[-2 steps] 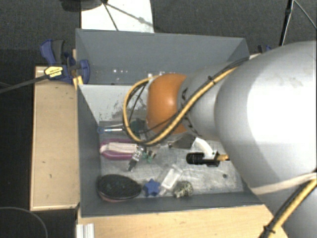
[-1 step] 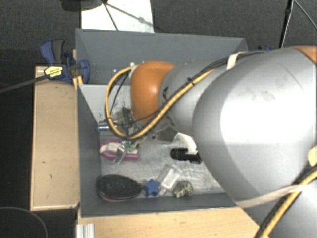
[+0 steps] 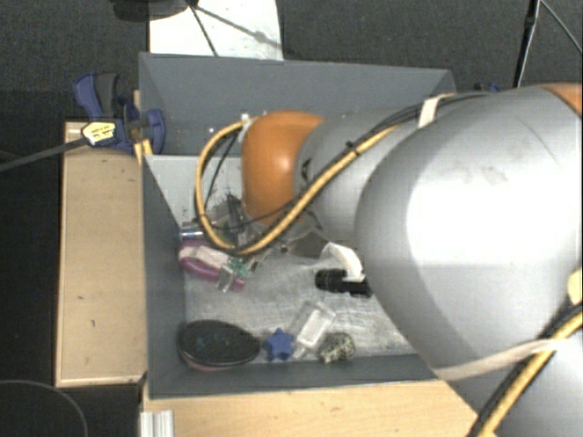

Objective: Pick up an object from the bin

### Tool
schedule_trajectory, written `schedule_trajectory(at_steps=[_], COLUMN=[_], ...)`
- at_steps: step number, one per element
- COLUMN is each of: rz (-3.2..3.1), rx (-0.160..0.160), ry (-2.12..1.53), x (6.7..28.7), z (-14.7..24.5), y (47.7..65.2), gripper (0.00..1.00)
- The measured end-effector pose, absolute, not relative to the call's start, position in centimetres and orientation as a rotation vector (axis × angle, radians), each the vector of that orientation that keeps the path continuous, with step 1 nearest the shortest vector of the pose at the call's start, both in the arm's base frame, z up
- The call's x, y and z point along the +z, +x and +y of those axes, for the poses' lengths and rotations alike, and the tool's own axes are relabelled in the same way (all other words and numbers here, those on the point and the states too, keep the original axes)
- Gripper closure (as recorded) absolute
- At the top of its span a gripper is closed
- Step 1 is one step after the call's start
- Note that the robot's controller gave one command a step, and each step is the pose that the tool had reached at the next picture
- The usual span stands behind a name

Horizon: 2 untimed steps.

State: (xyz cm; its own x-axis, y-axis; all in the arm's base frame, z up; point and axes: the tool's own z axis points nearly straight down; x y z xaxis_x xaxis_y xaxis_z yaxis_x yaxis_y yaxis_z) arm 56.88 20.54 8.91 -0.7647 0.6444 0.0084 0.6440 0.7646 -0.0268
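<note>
My gripper (image 3: 228,218) is low in the bin's back left part, mostly hidden under the arm's orange cover and cables. Just below and left of it lies a pink and purple thing (image 3: 202,260) with a small green-tipped end (image 3: 239,269) towards the gripper. A small blue piece (image 3: 189,233) lies against the left wall beside it. Whether the gripper touches any of them is hidden.
A white and black thing (image 3: 342,271) lies right of the gripper, partly under the arm. Along the front wall are a black oval brush (image 3: 215,344), a small blue thing (image 3: 278,344), a clear plastic piece (image 3: 312,326) and a grey lump (image 3: 337,349). The arm covers the bin's right half.
</note>
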Motion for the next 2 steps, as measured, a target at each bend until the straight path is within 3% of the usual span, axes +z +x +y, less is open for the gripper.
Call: schedule_trajectory(at_steps=[1,2], rz=[-2.926,-2.847], rx=[0.031,0.035], ry=[-1.065,-1.282], x=[8.8,8.8], z=[20.9,22.2], y=[56.6,56.6], gripper=[0.0,0.0])
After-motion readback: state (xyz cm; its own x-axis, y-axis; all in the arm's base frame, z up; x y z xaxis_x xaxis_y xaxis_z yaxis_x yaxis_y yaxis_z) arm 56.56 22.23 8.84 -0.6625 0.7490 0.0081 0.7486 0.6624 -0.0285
